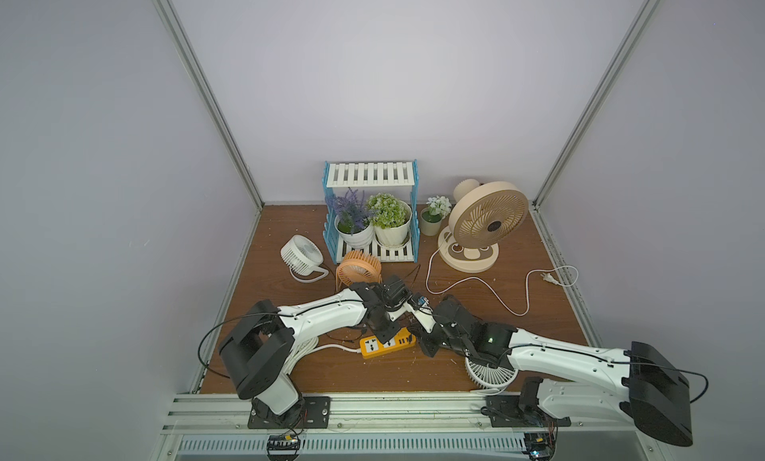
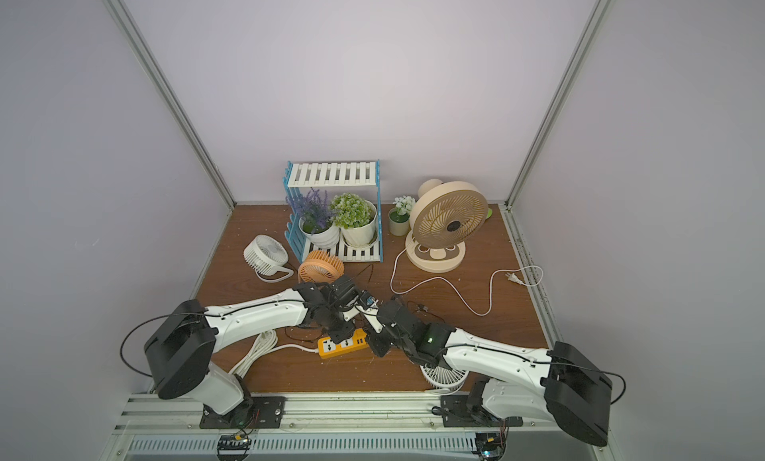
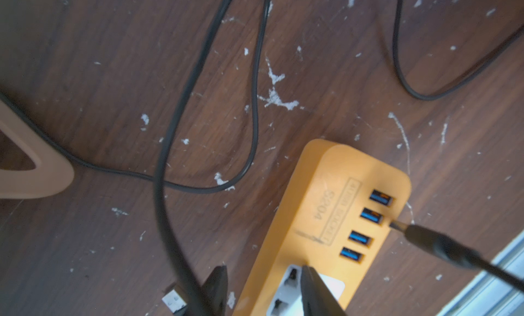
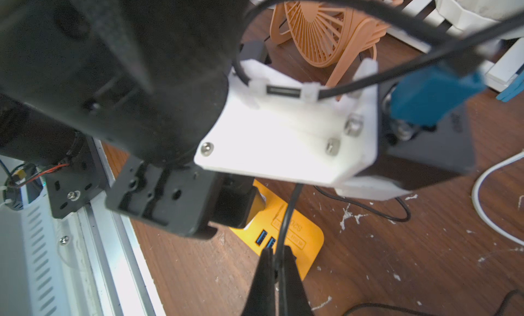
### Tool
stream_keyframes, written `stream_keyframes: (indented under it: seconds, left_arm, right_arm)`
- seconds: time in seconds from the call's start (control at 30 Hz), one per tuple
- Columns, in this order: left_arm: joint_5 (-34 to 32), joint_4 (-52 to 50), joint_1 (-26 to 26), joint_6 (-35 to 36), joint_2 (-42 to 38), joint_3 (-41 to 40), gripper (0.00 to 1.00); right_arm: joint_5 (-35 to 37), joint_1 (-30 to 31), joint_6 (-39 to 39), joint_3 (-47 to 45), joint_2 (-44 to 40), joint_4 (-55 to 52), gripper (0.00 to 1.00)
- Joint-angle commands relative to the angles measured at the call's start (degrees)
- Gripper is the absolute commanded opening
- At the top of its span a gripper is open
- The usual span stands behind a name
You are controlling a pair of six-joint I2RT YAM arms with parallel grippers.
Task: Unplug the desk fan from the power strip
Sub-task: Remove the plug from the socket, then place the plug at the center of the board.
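Power strip (image 1: 387, 344) lies flat on the brown table (image 1: 352, 376), near the front, in the middle, seen in both top views (image 2: 342, 344). Its thick white cord (image 1: 331, 347) runs off to the left. L claw (image 3: 264, 269) is released, tips apart: one finger (image 3: 314, 292) rests on the strip's white socket, the other sits just beside the strip. R claw (image 4: 278, 252) is clenched, grasping a thin black cord (image 4: 288, 212) by the strip's right end. Black plug (image 3: 425, 239) is out. Its tip is just beside the strip's edge & all 4 blue holes (image 3: 371, 216) look empty. Orange fan (image 1: 358, 268) stands farther back, w/ more black cords (image 3: 255, 101) loose on the table.
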Motion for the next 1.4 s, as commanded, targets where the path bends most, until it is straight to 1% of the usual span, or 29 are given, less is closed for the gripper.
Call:
stream_keyframes:
  seconds: [0.0, 0.17, 0.3, 0.37, 0.5, 0.57, 0.67, 0.77, 0.93, 1.07, 1.13, 1.17, 1.23, 1.27, 1.3, 1.37]
  left_arm:
    - [-1.3, -3.9, -0.8, 1.0, 2.0, -2.1, 0.45]
    - [-1.6, -3.9, -0.8, 1.0, 2.1, -2.1, 0.46]
    - [-3.3, -3.3, -0.8, 0.7, 0.6, -2.1, 0.48]
    - [-4.2, -2.0, -0.8, 0.5, -1.7, -2.1, 0.5]
    - [-5.2, 2.3, -0.8, -1.3, -7.4, -2.0, 0.55]
    - [-5.4, 5.9, -0.8, -2.5, -11.2, -2.4, 0.58]
    - [-7.3, 11.2, -0.6, -5.0, -16.0, -3.0, 0.63]
    - [-11.8, 15.5, 0.0, -7.3, -20.5, -3.6, 0.7]
    - [-23.3, 20.9, 2.8, -12.2, -28.1, -6.1, 0.77]
    - [-33.7, 20.2, 6.3, -19.1, -33.7, -8.9, 0.87]
    - [-35.9, 17.6, 8.9, -23.7, -35.6, -9.9, 0.91]
    - [-35.9, 15.8, 10.4, -26.4, -36.2, -10.2, 0.91]
    - [-35.4, 12.5, 13.5, -31.0, -37.4, -10.6, 0.93]
    - [-35.4, 11.4, 14.7, -32.6, -38.0, -10.8, 0.93]
    - [-35.5, 10.8, 15.5, -33.8, -38.5, -11.1, 0.94]
    - [-36.4, 10.6, 16.4, -34.7, -39.5, -11.7, 0.96]
  right_arm:
    - [1.4, 0.3, -0.1, 0.0, -1.8, 1.0, 0.0]
    - [2.6, 0.2, 0.0, 0.2, -2.7, 0.6, 0.0]
    - [7.3, 0.1, 1.4, 1.2, -3.8, -1.3, 0.0]
    - [10.1, -0.5, 2.6, 1.9, -4.6, -2.8, 0.0]
    - [13.4, -3.3, 4.6, 3.9, -6.4, -5.5, 0.0]
    - [14.1, -5.5, 4.4, 5.9, -6.7, -7.2, 0.0]
    - [13.6, -8.5, 2.5, 9.8, -5.2, -9.2, 0.0]
    - [12.3, -10.9, 0.9, 13.9, -1.8, -8.2, 0.0]
    - [10.0, -12.1, -0.8, 21.9, 7.8, -3.2, 0.0]
    - [8.1, -12.2, 0.7, 30.1, 17.3, -1.0, 0.0]
    - [8.1, -12.6, 2.4, 33.8, 21.8, -1.1, 0.0]
    - [8.4, -12.7, 2.8, 35.1, 23.6, -1.3, 0.03]
    - [8.7, -12.8, 3.0, 36.5, 26.0, -1.1, 0.13]
    - [9.0, -12.7, 3.1, 36.6, 26.9, -0.9, 0.23]
    - [8.9, -12.8, 3.2, 36.6, 27.2, -0.9, 0.4]
    - [8.0, -13.0, 2.0, 37.5, 27.9, -2.0, 0.58]
